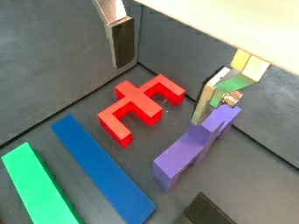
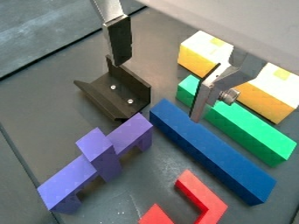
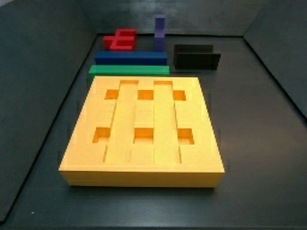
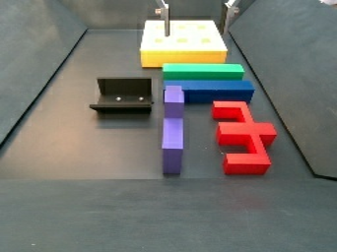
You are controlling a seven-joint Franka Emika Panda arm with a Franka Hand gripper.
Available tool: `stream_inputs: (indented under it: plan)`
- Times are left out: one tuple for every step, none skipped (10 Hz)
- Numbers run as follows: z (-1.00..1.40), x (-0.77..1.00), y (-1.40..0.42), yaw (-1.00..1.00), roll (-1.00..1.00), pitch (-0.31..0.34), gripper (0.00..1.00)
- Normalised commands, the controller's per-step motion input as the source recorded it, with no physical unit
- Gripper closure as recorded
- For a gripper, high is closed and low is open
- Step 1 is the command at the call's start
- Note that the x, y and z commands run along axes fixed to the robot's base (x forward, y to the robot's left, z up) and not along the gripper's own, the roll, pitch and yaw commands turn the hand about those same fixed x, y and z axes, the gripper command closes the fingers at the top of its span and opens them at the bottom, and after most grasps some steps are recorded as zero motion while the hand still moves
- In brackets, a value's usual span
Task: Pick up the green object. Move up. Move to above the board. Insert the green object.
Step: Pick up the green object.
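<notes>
The green object (image 2: 239, 121) is a long flat bar lying on the floor between the yellow board (image 2: 201, 51) and a blue bar (image 2: 211, 156). Both side views show it there, the green object (image 4: 203, 71) close to the board (image 4: 184, 43). In a wrist view the green object (image 1: 35, 185) lies parallel to the blue bar. My gripper (image 2: 159, 86) hangs open well above the pieces, with nothing held. Its fingers (image 4: 165, 12) show at the frame's top edge.
A red E-shaped piece (image 1: 138, 103) and a purple piece (image 1: 193, 147) lie beside the blue bar (image 1: 103, 168). The dark fixture (image 2: 114, 92) stands on the floor near the purple piece (image 4: 172, 128). Dark walls enclose the floor.
</notes>
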Motion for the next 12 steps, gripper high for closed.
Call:
stream_inputs:
  plan:
    - [-0.02,0.0,0.0,0.0,0.01,0.0,0.0]
    - [-0.03,0.0,0.0,0.0,0.0,0.0,0.0]
    - [0.0,-0.03,-0.17,-0.4,0.0,-0.029,0.0]
    - [0.01,0.0,-0.42,-0.73,0.0,-0.011,0.0]
    - [0.05,0.01,-0.31,-0.86,0.0,-0.004,0.0]
    - [0.0,0.0,-0.32,-0.88,0.04,0.0,0.0]
    - [-0.01,0.0,-0.33,-0.88,0.0,0.0,0.0]
    - [-0.02,0.01,-0.33,-0.88,0.0,0.0,0.0]
    - [-0.07,0.0,-0.33,-0.88,0.03,0.0,0.0]
    - [-0.13,0.0,-0.31,-0.88,0.03,0.011,0.0]
    - [-0.1,0.0,-0.29,-0.89,0.03,0.026,0.0]
    - [-0.07,0.0,-0.29,-0.88,0.03,0.03,0.0]
